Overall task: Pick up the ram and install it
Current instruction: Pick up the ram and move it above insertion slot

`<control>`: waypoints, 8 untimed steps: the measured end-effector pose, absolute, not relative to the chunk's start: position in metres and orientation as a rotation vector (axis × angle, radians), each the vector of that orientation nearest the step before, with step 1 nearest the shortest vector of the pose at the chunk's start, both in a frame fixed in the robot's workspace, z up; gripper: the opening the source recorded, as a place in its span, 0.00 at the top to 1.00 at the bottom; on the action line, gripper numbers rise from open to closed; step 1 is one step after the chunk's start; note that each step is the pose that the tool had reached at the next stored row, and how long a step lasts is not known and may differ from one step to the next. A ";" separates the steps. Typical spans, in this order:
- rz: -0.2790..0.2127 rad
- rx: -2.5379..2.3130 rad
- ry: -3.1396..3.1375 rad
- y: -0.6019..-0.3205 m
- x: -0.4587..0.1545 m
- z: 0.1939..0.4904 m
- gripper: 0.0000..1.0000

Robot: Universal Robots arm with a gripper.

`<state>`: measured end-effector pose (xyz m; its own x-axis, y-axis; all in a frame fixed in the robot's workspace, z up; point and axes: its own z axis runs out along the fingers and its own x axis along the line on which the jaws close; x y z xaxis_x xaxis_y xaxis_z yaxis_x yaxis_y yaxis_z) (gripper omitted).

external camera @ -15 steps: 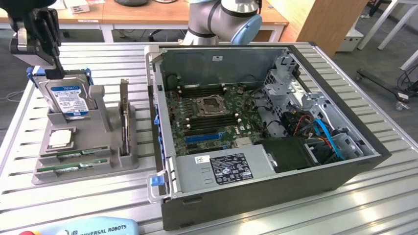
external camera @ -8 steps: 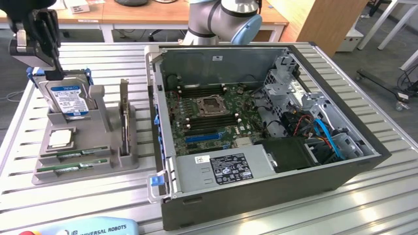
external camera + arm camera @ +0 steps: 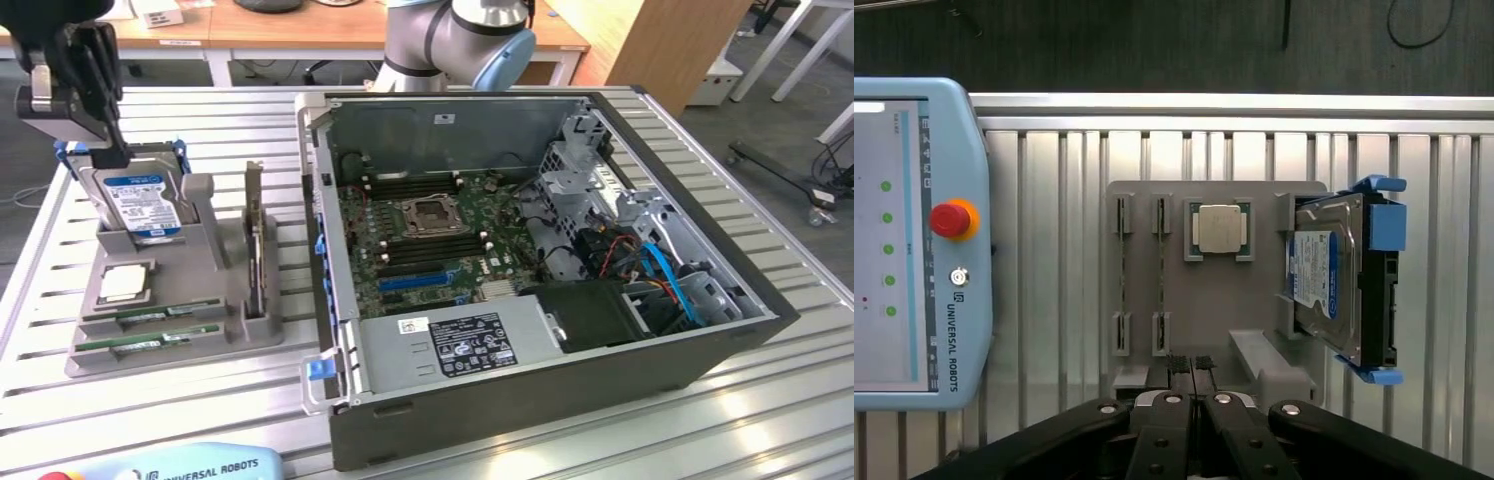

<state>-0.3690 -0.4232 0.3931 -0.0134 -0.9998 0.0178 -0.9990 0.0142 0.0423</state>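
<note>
Frankly, the approach is where I'd take care: my gripper (image 3: 104, 140) hangs with its fingers (image 3: 1179, 375) pressed together on nothing, up over the grey holder (image 3: 220, 300) and only a little to the side of the ram (image 3: 144, 343). To pick well, I judge the jaws should spread before going down, square up across the stick's thin edge, and take it near the middle so it lifts level out of its slot instead of levering against the end brackets. A second stick (image 3: 140, 317) sits just beside it, so neither should be nudged. The ram is a long, narrow green board standing on edge in the holder's end nearest the teach pendant (image 3: 187, 465), with small dark chips and a pale sticker.
</note>
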 end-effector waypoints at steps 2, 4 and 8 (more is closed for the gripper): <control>-0.027 2.176 -2.207 -0.425 -0.369 0.393 0.90; -0.027 2.176 -2.207 -0.427 -0.369 0.393 0.90; -0.027 2.176 -2.207 -0.431 -0.369 0.393 0.90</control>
<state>-0.3691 -0.4305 0.3931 -0.0135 -0.9998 0.0178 -0.9990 0.0142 0.0423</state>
